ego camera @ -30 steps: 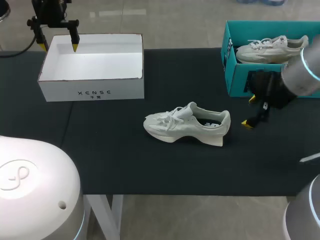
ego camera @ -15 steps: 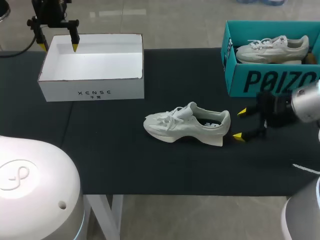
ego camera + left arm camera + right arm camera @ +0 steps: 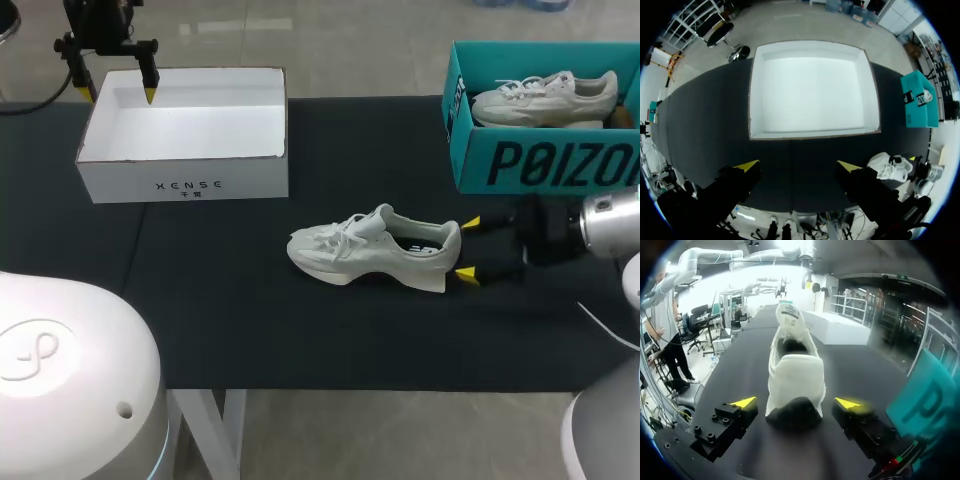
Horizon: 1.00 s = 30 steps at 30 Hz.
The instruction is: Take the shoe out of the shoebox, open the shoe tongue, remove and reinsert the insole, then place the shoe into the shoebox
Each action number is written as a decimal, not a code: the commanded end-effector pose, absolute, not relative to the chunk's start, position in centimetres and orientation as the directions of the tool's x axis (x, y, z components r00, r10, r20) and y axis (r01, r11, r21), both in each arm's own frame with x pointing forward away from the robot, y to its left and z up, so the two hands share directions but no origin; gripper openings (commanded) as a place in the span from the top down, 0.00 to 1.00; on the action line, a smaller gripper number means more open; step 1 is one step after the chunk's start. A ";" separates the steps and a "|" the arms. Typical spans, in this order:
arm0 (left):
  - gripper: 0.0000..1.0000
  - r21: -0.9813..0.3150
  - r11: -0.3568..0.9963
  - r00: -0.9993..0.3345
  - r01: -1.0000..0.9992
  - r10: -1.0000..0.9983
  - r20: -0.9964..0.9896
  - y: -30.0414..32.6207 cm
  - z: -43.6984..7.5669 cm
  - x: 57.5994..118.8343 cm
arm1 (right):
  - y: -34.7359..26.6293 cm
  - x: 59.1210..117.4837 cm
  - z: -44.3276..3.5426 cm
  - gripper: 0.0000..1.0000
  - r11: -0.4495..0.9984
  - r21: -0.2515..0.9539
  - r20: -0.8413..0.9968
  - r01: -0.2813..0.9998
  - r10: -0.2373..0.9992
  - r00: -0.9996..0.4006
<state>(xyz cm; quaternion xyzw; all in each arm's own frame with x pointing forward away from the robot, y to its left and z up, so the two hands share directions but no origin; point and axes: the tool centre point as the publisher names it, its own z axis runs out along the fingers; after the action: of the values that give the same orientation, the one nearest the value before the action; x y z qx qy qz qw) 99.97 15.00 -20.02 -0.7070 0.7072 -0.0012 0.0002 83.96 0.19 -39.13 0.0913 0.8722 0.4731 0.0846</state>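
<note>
A white sneaker [image 3: 375,250] lies on its sole in the middle of the black table, toe pointing left. My right gripper [image 3: 468,248] is level with its heel, open, one yellow tip on each side. In the right wrist view the sneaker [image 3: 792,375] points away from the gripper [image 3: 795,402]. Its heel sits just between the fingertips [image 3: 742,402], and neither touches it. The white shoebox [image 3: 180,185] stands at the back left, empty. My left gripper [image 3: 115,92] hangs open over its far left rim. In the left wrist view, that gripper [image 3: 797,165] looks down on the box [image 3: 812,90].
A teal shoebox [image 3: 540,165] at the back right holds another pale sneaker [image 3: 545,97], close behind my right arm. It also shows beside the gripper in the right wrist view [image 3: 925,395]. The black mat stretches between the two boxes and toward the front edge.
My right gripper has come away from the teal box, turned to face the sneaker, and moved left until its tips flank the heel. The left arm has stayed still.
</note>
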 end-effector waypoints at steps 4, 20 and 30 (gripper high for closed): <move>0.00 -0.001 0.000 0.000 -1.000 -1.000 0.001 15.0 -20.0 100.0 | 1.3 84.7 -40.0 0.00 0.559 0.826 -0.044 0.076 0.198 -0.979; 0.00 -0.001 0.000 0.000 -1.000 -1.000 0.001 15.0 -20.0 100.0 | 3.5 85.7 -41.9 0.00 0.581 0.812 -0.041 0.057 0.154 -0.987; 0.00 -0.001 0.000 0.000 -1.000 -1.000 0.001 15.0 -20.0 100.0 | 4.7 85.1 -42.5 0.38 0.591 0.805 -0.041 0.053 0.145 -0.989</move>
<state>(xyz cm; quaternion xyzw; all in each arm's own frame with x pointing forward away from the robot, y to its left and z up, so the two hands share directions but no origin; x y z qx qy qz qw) 99.97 15.00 -20.02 -0.7071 0.7071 -0.0012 0.0002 85.04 4.27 -42.27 0.0538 0.8898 0.4504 0.0490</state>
